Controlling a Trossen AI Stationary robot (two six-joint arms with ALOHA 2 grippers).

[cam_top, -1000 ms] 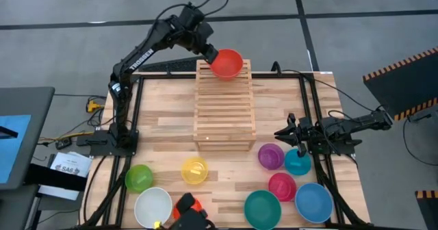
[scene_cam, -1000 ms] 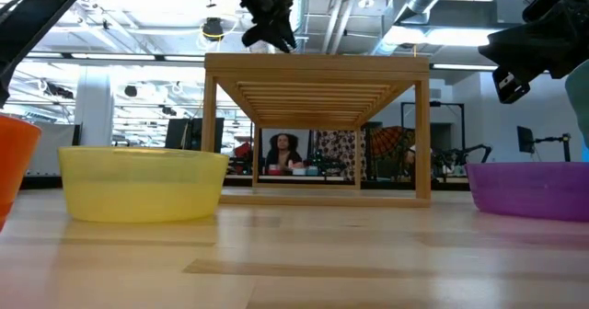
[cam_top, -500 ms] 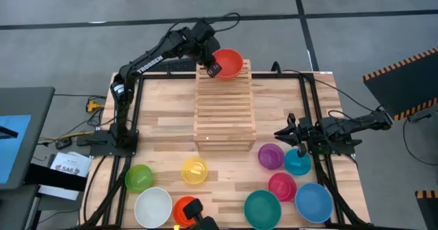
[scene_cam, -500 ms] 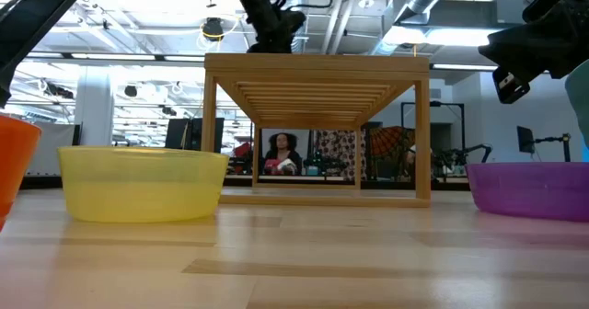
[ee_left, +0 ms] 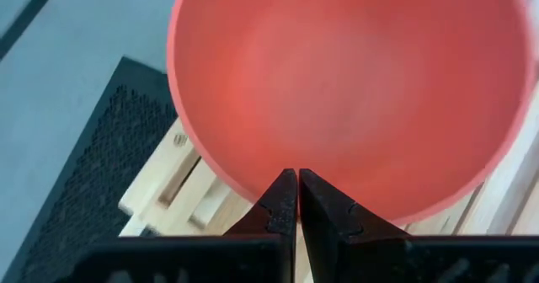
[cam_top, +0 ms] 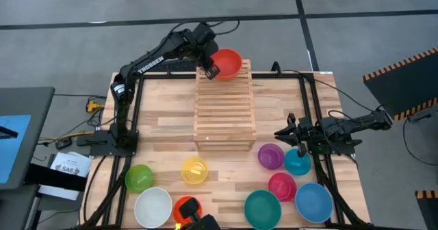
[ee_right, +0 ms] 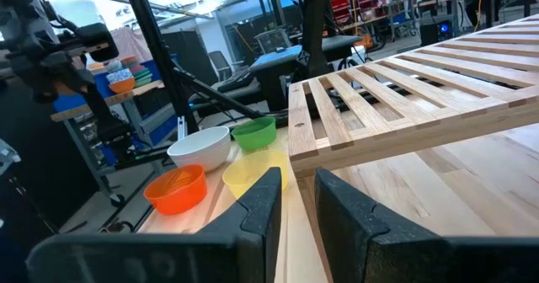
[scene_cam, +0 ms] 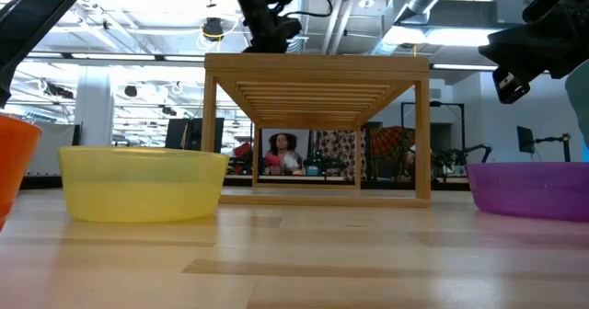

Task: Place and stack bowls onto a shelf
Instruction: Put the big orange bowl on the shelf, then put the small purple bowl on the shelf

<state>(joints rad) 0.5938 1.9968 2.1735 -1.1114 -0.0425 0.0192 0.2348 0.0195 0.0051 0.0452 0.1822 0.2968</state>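
Glossy red plastic bowl (cam_top: 228,63) on the light wooden slatted shelf (cam_top: 224,113), far end of its top.
Left gripper (cam_top: 211,70) clenched, fingers together at the bowl's rim, pinching nothing. Right gripper (cam_top: 282,134) waits near the table's right edge by the purple bowl (cam_top: 270,156), fingers slightly parted.

The shelf (cam_top: 224,107) is set at the table's (cam_top: 164,120) centre, running from twelve o'clock towards six. One bowl (cam_top: 227,63) is seated on its top step at twelve o'clock, with the left gripper (cam_top: 210,69) placed against that bowl's nine-o'clock rim; whether the rim is pinched cannot be made out. Four bowls (cam_top: 164,189) are clustered at seven o'clock of the shelf, two nearer it and two behind them at the table edge. Five more bowls (cam_top: 287,182) are grouped at five o'clock. The right gripper (cam_top: 287,135) is held at four o'clock, beside that group.
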